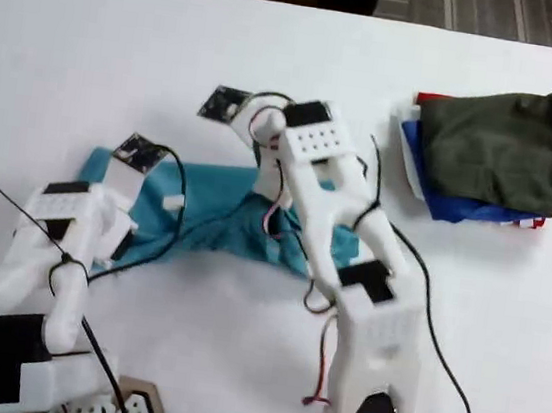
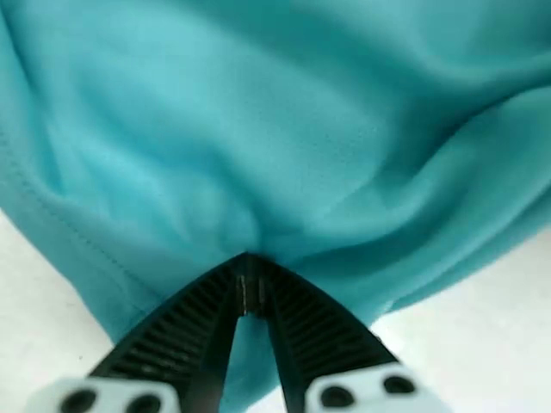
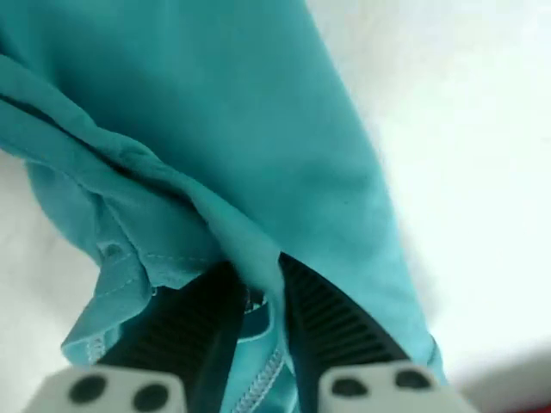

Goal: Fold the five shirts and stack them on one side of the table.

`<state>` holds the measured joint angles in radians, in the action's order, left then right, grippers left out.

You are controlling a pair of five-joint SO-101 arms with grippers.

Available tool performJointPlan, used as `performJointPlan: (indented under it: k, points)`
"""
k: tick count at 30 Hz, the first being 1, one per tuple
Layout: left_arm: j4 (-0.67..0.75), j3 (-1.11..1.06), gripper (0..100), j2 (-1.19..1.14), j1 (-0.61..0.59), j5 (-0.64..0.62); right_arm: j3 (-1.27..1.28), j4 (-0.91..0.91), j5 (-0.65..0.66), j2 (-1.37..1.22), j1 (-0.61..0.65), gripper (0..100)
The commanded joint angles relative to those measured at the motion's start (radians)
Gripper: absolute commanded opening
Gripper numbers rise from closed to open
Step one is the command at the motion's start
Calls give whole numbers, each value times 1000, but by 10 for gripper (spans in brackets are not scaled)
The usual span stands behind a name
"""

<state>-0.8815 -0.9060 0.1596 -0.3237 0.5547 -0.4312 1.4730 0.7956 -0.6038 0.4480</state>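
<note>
Finding: a robotics lab or test bench. Evidence: my left arm (image 1: 50,239) and right arm (image 1: 353,236) are white plastic units with bare screw holes. Exposed wiring (image 1: 437,345) runs loose across a plain white tabletop (image 1: 123,57). Perforated mounting plates (image 1: 95,408) sit at its near edge. Grey floor (image 1: 482,8) shows beyond the far edge.

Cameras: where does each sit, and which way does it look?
High view: fixed above the table, looking down on the left arm, right arm, teal shirt and stack of folded shirts.
Left wrist view: on the left arm's wrist, looking along the left gripper, shut on the teal shirt.
Right wrist view: on the right arm's wrist, looking along the right gripper, shut on the same shirt.
Shared: all three show the teal shirt.
</note>
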Motion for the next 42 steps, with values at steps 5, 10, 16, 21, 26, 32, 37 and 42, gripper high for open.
performJointPlan:
  k: [5,10,16,21,26,32,37,42]
  points:
    - [32,-1,24,-6,14,-2,-500,220,-3,-191,-21,209]
    - [32,-1,24,-6,14,-2,-684,292,-23,-213,-68,192]
    - [32,-1,24,-6,14,-2,-638,297,-127,-65,-113,20]
    - [32,-1,24,-6,14,-2,-310,297,-132,193,-77,22]
    - [32,-1,24,-6,14,-2,106,251,-130,400,-7,20]
    - [32,-1,24,-6,14,-2,413,70,-130,461,-22,20]
    - [32,-1,24,-6,14,-2,520,-59,-130,461,-28,20]
    - [31,-1,24,-6,14,-2,549,-249,-130,437,-51,20]
